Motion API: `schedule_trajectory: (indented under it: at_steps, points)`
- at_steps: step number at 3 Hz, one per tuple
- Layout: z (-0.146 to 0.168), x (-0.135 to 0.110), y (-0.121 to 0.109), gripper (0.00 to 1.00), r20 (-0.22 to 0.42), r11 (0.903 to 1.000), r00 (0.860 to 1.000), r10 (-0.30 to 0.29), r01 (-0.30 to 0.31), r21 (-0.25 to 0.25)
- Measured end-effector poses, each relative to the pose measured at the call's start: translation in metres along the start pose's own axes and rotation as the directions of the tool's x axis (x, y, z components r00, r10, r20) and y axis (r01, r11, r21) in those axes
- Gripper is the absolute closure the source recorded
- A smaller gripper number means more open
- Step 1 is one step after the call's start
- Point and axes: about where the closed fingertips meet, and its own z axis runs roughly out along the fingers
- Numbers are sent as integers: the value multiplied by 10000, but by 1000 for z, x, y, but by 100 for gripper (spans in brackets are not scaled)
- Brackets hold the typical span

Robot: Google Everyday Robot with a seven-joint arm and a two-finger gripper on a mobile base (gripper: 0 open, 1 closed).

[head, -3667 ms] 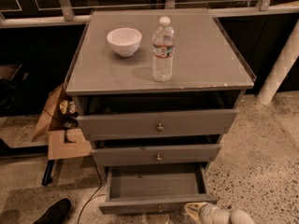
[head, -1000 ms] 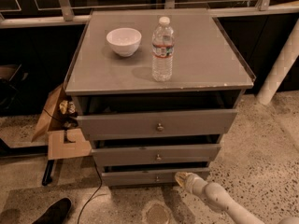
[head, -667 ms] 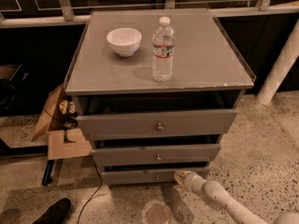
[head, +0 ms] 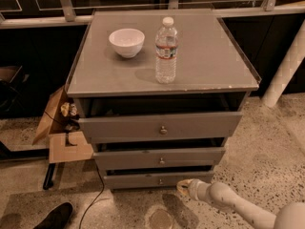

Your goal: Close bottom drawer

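Observation:
The grey cabinet has three drawers. The bottom drawer, the narrowest front with a small round knob, sits pushed in almost flush under the middle drawer. The top drawer and the middle drawer stand slightly out. My gripper is low at the cabinet's bottom right, just in front of the bottom drawer's right end, on a white arm that comes in from the lower right.
A white bowl and a clear water bottle stand on the cabinet top. An open cardboard box sits left of the cabinet, with a black cable and a black shoe on the speckled floor. A white post stands at right.
The bottom drawer stood pulled far out 3.7 s ago and is now pushed in. Over the last second the gripper has drawn back slightly from the drawer front.

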Motion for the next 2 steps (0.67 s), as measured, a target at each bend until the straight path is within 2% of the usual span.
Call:
schedule_trajectory:
  at_steps: [1,2]
  points:
    - [-43,7,63,100,5,9839,9985,547,-538,-1705]
    - [-43,3,74,82,121,9785,9983,565,-529,-1993]
